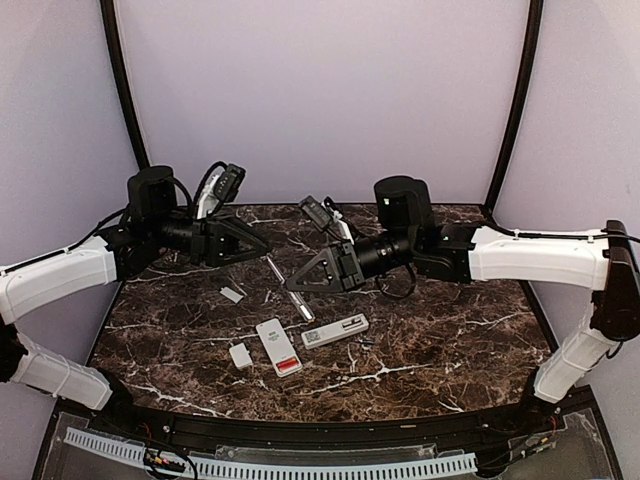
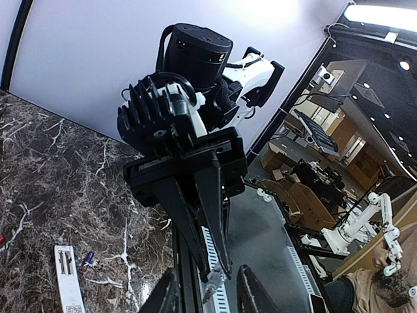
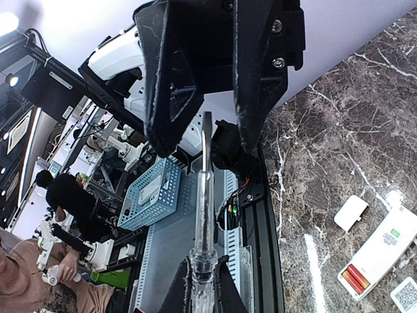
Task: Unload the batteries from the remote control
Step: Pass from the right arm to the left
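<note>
1. holding a slim tool (image 3: 205, 195) by its clear handle, the right gripper (image 1: 295, 287) is clamped tight on it, up in the air over the table (image 1: 450, 330).
2. left gripper (image 1: 265, 247) faces it nose to nose. its fingers (image 3: 171, 117) sit either side of the metal shaft, and a gap shows on both sides, so they look parted with no grip yet.
3. my read: this is a handover of the tool, a setup step, with no unloading under way.
4. the red batteries (image 1: 287, 365) sit in the open end of a white remote (image 1: 275, 340) on the table, well below and nearer the bases than both grippers. nothing touches them.
5. a second remote (image 1: 335, 330) lies just beside it, bay open. i cannot tell what is in it.
6. next move probably calls for the left fingers to pinch the shaft squarely before the right lets go, then the tip goes down to lever a red cell out.
</note>
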Action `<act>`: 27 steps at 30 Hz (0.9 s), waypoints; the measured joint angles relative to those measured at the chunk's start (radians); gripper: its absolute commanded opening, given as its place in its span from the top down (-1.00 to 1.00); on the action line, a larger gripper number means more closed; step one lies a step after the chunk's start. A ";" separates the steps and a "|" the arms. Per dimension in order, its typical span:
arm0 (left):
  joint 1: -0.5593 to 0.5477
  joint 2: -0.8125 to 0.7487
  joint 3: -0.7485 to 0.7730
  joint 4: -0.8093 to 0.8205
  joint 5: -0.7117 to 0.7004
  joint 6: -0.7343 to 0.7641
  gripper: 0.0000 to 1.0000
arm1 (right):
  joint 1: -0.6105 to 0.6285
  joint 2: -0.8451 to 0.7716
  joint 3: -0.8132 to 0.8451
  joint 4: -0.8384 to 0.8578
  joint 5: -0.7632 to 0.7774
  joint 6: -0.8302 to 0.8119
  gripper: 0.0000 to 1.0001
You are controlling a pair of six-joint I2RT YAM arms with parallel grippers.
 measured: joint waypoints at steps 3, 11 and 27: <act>0.000 -0.001 0.000 0.008 0.008 -0.008 0.55 | 0.000 0.000 0.000 0.020 -0.004 0.011 1.00; 0.000 -0.002 0.000 0.025 0.014 -0.033 0.81 | 0.000 0.000 -0.010 0.060 -0.005 0.032 1.00; 0.000 -0.002 0.000 0.047 0.034 -0.070 1.00 | -0.002 0.000 -0.031 0.109 -0.005 0.041 1.00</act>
